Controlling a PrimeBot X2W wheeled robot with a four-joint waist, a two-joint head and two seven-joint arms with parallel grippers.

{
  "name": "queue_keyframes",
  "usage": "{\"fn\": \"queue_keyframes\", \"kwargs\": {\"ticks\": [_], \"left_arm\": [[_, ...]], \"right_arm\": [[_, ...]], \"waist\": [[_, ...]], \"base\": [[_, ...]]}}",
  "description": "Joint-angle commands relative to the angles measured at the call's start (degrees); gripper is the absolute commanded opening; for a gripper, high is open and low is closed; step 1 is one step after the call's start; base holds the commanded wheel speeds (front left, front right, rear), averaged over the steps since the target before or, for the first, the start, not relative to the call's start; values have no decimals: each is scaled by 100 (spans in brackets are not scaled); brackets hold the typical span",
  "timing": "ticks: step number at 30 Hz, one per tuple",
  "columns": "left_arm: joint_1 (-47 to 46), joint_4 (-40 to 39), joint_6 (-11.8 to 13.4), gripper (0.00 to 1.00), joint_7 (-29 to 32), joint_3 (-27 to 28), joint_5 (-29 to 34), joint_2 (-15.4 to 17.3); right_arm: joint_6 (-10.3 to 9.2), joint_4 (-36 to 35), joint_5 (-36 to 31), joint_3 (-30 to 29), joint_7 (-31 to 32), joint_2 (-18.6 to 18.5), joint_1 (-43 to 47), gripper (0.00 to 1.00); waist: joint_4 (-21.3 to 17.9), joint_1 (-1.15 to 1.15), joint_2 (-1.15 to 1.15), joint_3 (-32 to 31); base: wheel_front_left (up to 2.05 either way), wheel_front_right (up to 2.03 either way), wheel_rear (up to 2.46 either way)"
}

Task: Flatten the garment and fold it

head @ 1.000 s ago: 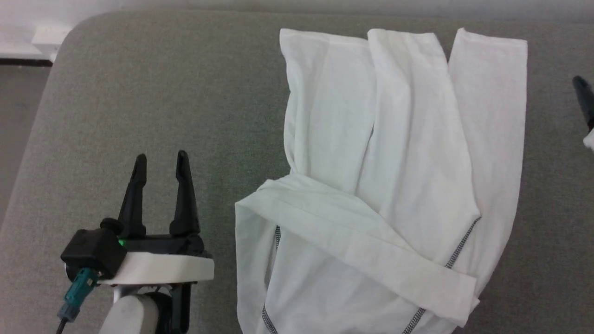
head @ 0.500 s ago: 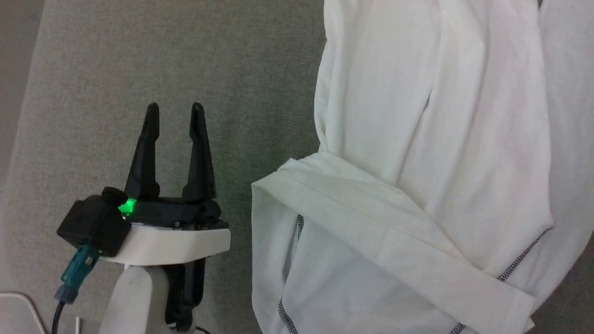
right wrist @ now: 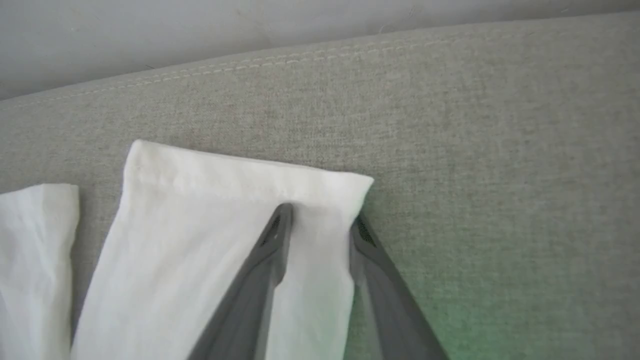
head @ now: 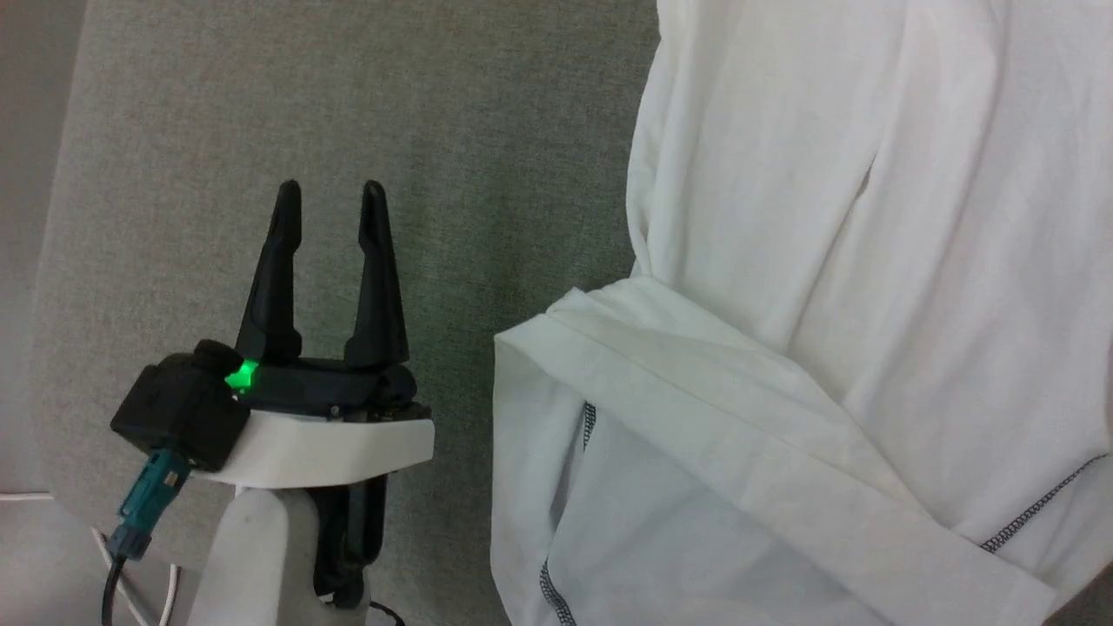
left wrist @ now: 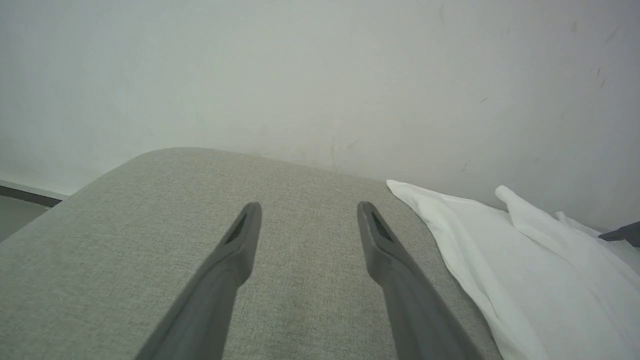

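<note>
Right end effector (right wrist: 320,216) part-spread astride the garment's (right wrist: 200,240) cuff corner, not yet pinching, likely to tug that leg flat; left end effector (head: 331,189) spread, idle, garment to its right.

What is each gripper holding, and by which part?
Nothing clamped: right gripper straddles the garment at a leg's edge by the cuff, jaws apart; left gripper open over the cushion.

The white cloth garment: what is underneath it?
The thin white cloth garment lies on a grey woven-fabric surface, visible beside it. Anything between its folded layers is hidden.
</note>
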Motion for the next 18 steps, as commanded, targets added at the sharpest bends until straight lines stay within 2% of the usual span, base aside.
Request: {"fn": "queue_keyframes", "kwargs": {"ticks": [1, 4, 8, 14, 18], "left_arm": [[-72, 19, -40, 100, -27, 22, 34, -35], [-67, 75, -50, 100, -27, 52, 56, -42], [-4, 160, -42, 100, -27, 102, 91, -47], [217, 303, -22, 100, -27, 165, 136, -49], [477, 390, 11, 100, -27, 245, 199, -50]], "right_arm": [[-13, 432, -109, 37, 275, 211, 560, 0], [-13, 264, -263, 2, 63, 262, 545, 0], [-13, -154, -422, 178, -673, 240, 590, 0], [-13, -726, -306, 535, -1815, 99, 835, 0], [-13, -1137, -80, 824, -2299, -61, 1203, 0]], "waist": [[0, 1, -1, -5], [-25, 1, -1, -75], [-121, 1, -1, -367], [-353, 1, -1, -1131], [-585, 1, -1, -1698]], "base": [[0, 0, 0], [0, 0, 0], [0, 0, 0], [0, 0, 0], [0, 0, 0]]}}
